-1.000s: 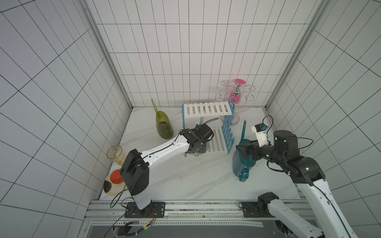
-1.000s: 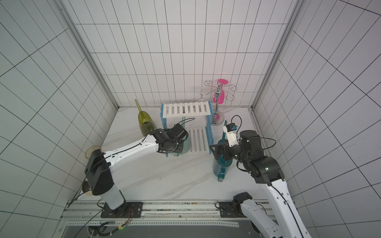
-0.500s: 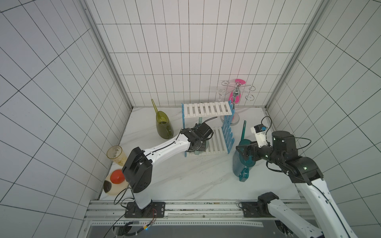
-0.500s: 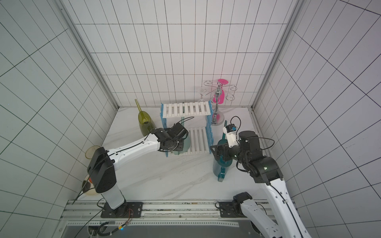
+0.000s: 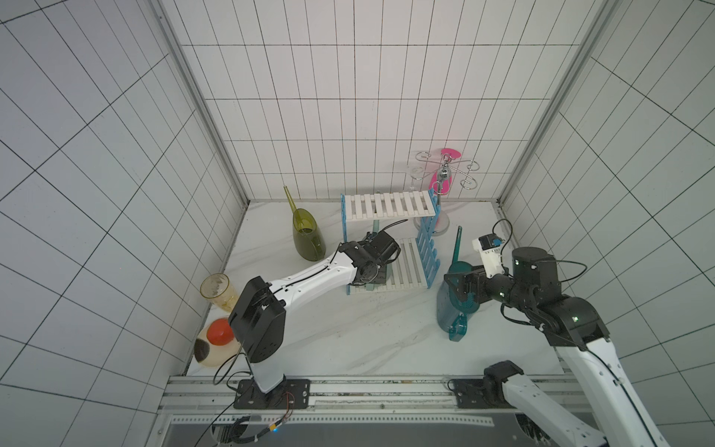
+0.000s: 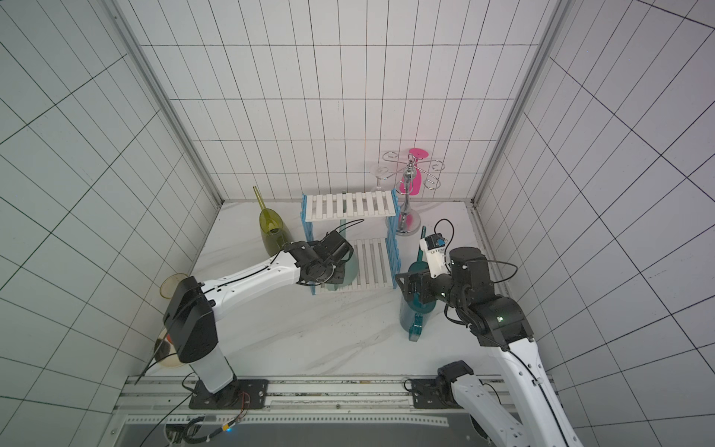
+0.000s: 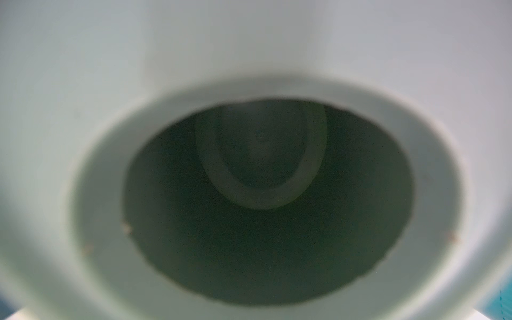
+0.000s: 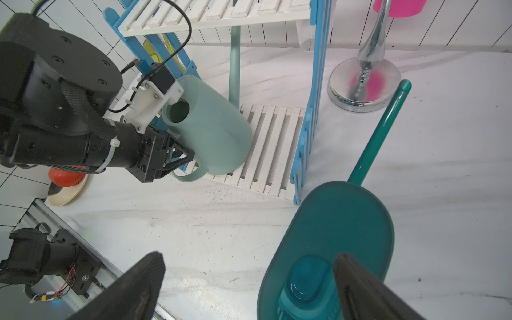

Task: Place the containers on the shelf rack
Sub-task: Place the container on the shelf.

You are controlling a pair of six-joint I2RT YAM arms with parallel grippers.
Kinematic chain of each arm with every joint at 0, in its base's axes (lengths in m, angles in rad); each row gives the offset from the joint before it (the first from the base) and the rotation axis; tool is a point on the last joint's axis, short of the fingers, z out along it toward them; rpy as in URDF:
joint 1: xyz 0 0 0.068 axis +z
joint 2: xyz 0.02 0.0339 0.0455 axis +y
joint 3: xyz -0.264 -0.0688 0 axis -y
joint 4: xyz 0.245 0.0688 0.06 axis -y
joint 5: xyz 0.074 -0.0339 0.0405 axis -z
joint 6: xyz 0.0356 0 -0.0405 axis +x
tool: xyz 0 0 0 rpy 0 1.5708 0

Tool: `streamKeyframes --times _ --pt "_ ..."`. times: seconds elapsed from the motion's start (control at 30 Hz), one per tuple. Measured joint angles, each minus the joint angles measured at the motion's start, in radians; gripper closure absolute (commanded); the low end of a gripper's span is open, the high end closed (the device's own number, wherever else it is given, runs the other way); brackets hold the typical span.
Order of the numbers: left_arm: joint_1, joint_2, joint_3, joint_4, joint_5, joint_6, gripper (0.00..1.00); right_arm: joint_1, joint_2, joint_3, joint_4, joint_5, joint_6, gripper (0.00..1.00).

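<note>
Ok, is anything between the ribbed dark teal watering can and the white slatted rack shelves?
Yes: the rack's light blue ladder-like side frame stands between the teal can and the shelves; its front is open.

Mint can [image 8: 210, 133] on rack's [image 8: 273, 141] lower shelf; teal can [image 8: 332, 221], olive can [image 5: 307, 240] upright alongside.

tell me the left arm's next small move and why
Probably let go of the mint green can on the lower tier of the shelf rack: it looks set down on the slats, and the left gripper is shut on its handle.
</note>
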Motion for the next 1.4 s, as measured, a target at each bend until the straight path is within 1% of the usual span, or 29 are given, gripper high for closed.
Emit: streamKeyframes --times 0.07,0.2,0.23,0.33,0.4,0.73,0.77,0.8,0.97,1.03,1.1,1.17,1.23,1.4 --pt "0.0 -0.002 -0.003 0.002 0.0 -0.001 0.68 0.0 0.0 0.0 0.0 0.001 0.002 0.01" --pt "0.0 -0.002 -0.005 0.008 0.0 -0.004 0.66 0.0 0.0 0.0 0.0 0.001 0.003 0.01" --pt "0.0 -0.002 -0.005 0.01 0.0 -0.005 0.62 0.0 0.0 0.0 0.0 0.001 0.003 0.01" --pt "-0.001 -0.003 -0.009 0.01 0.0 -0.009 0.61 0.0 -0.001 0.0 0.0 0.001 0.005 0.01" --pt "-0.002 -0.004 -0.012 0.011 0.0 -0.013 0.56 0.0 -0.002 0.0 0.0 0.001 0.005 0.01" --pt "-0.009 -0.011 -0.014 0.009 0.0 -0.014 0.55 0.0 -0.003 -0.001 0.001 0.001 0.005 0.01" --pt "-0.01 -0.015 -0.014 0.008 -0.002 -0.014 0.52 0.0 -0.003 -0.002 0.002 0.001 0.005 0.01" --pt "-0.012 -0.02 -0.014 0.006 -0.003 -0.016 0.51 0.0 -0.004 -0.004 0.002 0.001 0.005 0.01" --pt "-0.023 -0.062 -0.017 -0.003 -0.008 -0.018 0.5 0.0 -0.006 -0.012 0.004 0.001 0.005 0.01" --pt "-0.026 -0.083 -0.025 -0.007 -0.011 -0.018 0.47 0.0 -0.006 -0.013 0.004 0.001 0.005 0.01" --pt "-0.026 -0.103 -0.036 -0.013 -0.013 -0.018 0.46 0.0 -0.008 -0.013 0.006 0.001 0.005 0.01" --pt "-0.027 -0.121 -0.05 -0.018 -0.017 -0.019 0.43 0.0 -0.013 -0.013 0.006 0.001 0.006 0.01" --pt "-0.027 -0.14 -0.068 -0.024 -0.022 -0.018 0.42 0.0 -0.019 -0.013 0.006 0.001 0.009 0.01" --pt "-0.034 -0.21 -0.112 -0.055 -0.032 -0.02 0.29 0.0 -0.047 -0.024 0.001 0.009 0.037 0.01"
